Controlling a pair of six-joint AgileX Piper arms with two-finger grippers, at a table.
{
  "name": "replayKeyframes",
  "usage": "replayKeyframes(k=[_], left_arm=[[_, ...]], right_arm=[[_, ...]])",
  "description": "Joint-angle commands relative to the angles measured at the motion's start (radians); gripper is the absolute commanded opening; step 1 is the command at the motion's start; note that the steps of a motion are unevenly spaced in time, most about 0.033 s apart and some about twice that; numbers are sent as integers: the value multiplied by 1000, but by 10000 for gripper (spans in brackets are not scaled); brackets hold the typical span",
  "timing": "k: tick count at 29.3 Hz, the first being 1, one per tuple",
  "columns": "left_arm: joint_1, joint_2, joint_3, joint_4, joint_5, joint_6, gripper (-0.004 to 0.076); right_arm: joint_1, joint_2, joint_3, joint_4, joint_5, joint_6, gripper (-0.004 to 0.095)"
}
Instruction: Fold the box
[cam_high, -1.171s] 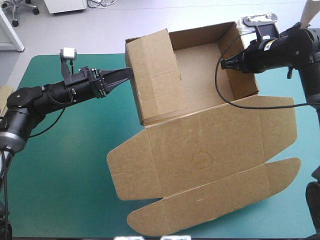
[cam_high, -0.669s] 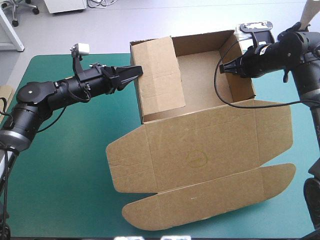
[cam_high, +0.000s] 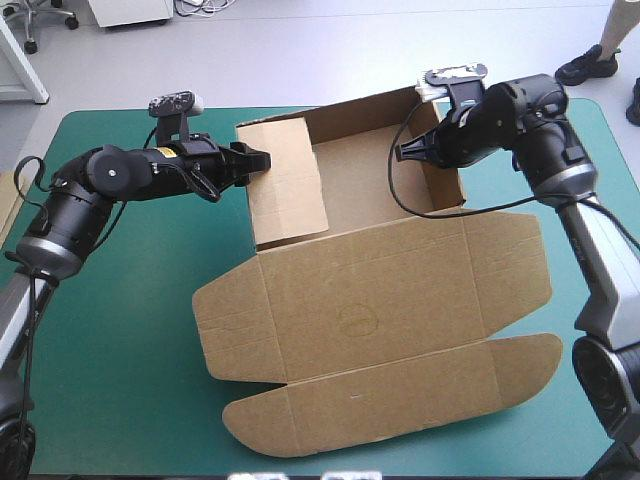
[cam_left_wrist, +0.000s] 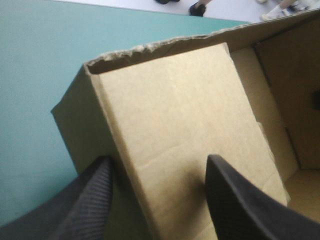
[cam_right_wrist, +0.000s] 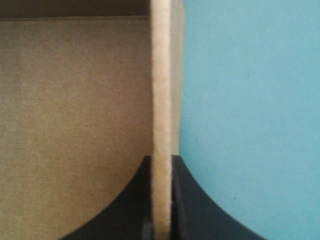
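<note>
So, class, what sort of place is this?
Likely a robotics lab workbench: a teal-green table cover, the left pincer open astride one wall of a brown cardboard box, the right pincer shut on another.

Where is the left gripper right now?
In the high view the left gripper is over the far left part of the table, at the raised left wall of the box. Its wrist view shows its jaws open astride that wall.
</note>
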Motion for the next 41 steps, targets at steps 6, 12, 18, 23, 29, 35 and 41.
replayKeyframes(k=[6,12,18,23,29,35,41], left_arm=[[-6,79,-106,334,91,-254,398],[-6,126,-109,409,137,-304,378],[-6,143,-113,409,107,-304,153],[-32,226,-166,416,115,-277,-10],[-96,342,-283,541,187,-302,-10],[-134,441,-331,628,245,-375,-10],[-134,479,-333,607,236,-375,-10]], right_arm=[[125,31,-29,-62,-92,171,-13],[155,70,-29,-60,-93,208,-13],[157,93,-29,-82,-73,243,-13],[157,122,-29,-86,-79,271,-13],[157,165,-29,-160,-36,307,-13],[157,238,-29,-185,6,299,-13],[157,301,-29,-177,4,299,-13]])
